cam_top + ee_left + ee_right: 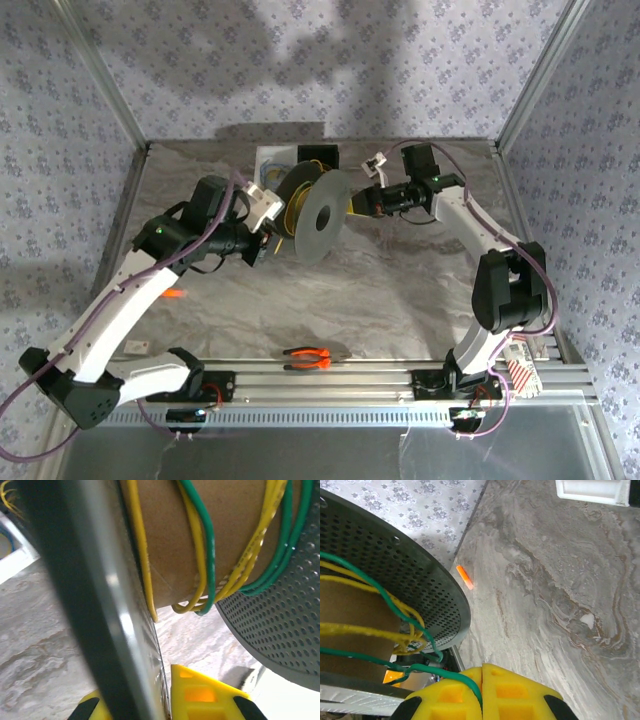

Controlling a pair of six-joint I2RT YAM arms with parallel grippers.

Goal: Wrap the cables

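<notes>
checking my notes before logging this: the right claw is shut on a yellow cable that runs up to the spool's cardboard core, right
Not quite. The cable pinched in the right claw is green, not yellow. The right wrist view shows this green cable running from the shut claw up to the cardboard core of the spool.

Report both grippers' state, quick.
Left gripper: closed on the spool rim.
Right gripper: closed on the green cable.
</notes>
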